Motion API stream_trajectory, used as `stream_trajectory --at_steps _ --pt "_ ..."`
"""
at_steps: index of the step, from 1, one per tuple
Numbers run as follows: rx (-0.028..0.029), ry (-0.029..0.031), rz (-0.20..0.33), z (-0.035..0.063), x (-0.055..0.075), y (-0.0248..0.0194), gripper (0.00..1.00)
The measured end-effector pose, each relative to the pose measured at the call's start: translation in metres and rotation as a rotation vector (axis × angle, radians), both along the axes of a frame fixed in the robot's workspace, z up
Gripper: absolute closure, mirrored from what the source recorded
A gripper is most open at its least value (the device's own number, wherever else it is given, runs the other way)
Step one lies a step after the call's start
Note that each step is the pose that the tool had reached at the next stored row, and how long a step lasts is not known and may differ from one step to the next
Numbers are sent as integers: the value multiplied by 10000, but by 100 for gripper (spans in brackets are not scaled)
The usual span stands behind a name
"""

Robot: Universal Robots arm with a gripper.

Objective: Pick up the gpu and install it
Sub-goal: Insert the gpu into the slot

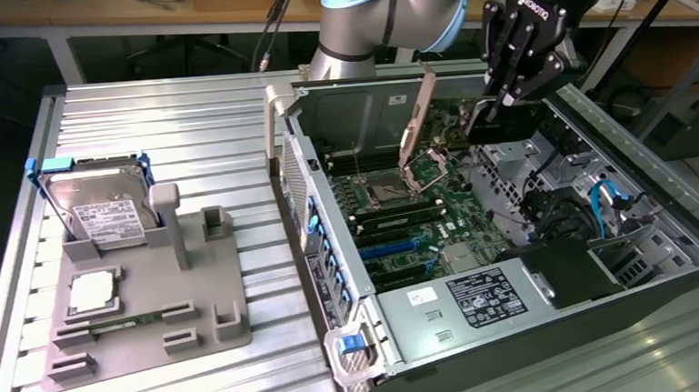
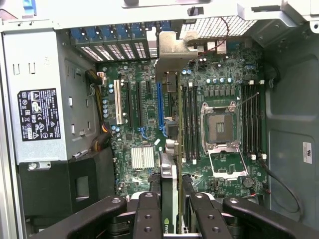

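The top of the grey and blue robot arm (image 1: 388, 16) is cut off in the exterior view. The black gripper (image 1: 490, 114) (image 2: 170, 199) hangs above the big open dark metal computer case (image 1: 577, 337) (image 2: 289, 99). Its jaws pinch the gpu (image 1: 442, 122) (image 2: 168, 164), a thin flat tan-green card with a silver metal end, one jaw on each side.

The wrist view sees the gpu from its thin edge, so its flat faces are hard to make out. The gpu stands on its edge over the green board (image 1: 449, 226) (image 2: 139, 134) in the case. Its silver end points at the slotted wall of the case. The low edge of the gpu is hidden, so I cannot tell if it touches the green board.

The case also holds a square silver socket (image 1: 392, 192) (image 2: 219, 127), a silver box with a black label (image 1: 478, 302) (image 2: 37, 114) and blue cables (image 1: 605, 199).

At the exterior view's left, a flat grey plastic holder (image 1: 149, 290) lies on the ribbed metal table (image 1: 174, 116), well apart from the gripper. In the holder, a thick silver hard drive with a white label (image 1: 102, 207) stands up. A square silver chip (image 1: 94, 292) lies flat, and a narrow green memory stick (image 1: 127, 322) lies near it.
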State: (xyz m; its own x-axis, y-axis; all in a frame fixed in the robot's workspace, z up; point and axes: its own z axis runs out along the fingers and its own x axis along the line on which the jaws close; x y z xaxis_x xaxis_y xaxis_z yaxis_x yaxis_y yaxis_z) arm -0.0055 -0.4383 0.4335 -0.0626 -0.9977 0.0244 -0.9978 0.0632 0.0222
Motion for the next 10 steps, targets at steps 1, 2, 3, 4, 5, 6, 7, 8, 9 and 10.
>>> stream_trajectory --at_steps 1,2,3,4,5,6,7,8,9,10 --pt "0 0 0 -2 0 0 73" --pt "0 0 1 -4 0 0 73" --pt "0 0 1 -6 0 0 73" --pt "-1 0 0 -8 0 0 73" --pt "0 0 0 -10 0 0 73" --pt "0 0 1 -12 0 0 73" --pt "0 0 1 -15 0 0 73" --pt "0 0 1 -17 0 0 73" --pt "0 0 0 -19 0 0 73" --pt "0 0 0 -20 0 0 73"
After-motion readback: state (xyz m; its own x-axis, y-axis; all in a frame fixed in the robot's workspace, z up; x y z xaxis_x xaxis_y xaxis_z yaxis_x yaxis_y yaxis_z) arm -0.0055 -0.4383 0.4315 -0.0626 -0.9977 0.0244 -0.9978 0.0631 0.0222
